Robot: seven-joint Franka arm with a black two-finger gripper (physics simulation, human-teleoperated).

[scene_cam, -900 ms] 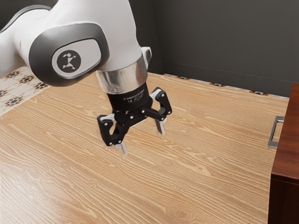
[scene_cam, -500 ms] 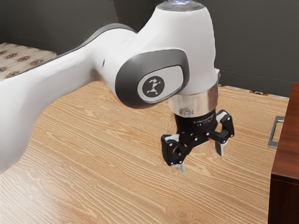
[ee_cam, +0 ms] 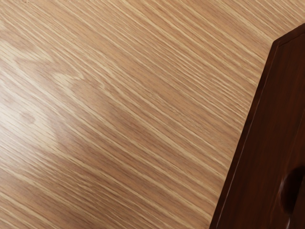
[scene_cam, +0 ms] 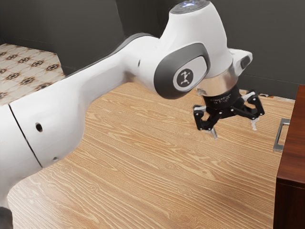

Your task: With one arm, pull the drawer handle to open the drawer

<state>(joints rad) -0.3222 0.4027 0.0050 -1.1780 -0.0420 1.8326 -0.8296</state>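
A dark brown drawer cabinet (scene_cam: 291, 162) stands at the exterior view's right edge, and its metal bar handle (scene_cam: 280, 135) sticks out toward the arm. My black gripper (scene_cam: 234, 128) hangs above the wooden floor just to the left of that handle, a short gap away. Its fingers are spread wide and hold nothing, so it is open. In the wrist view the cabinet's dark top (ee_cam: 267, 157) fills one corner beside the wood grain.
Light wooden flooring (scene_cam: 157, 167) covers the middle of the scene. Patterned tiles (scene_cam: 26, 69) lie at the exterior view's far left. A dark wall (scene_cam: 267, 38) runs along the back. My white arm spans from the lower left to the gripper.
My arm has swept from the middle of the floor toward the exterior view's right, bringing the gripper close to the handle. The fingers stayed spread throughout.
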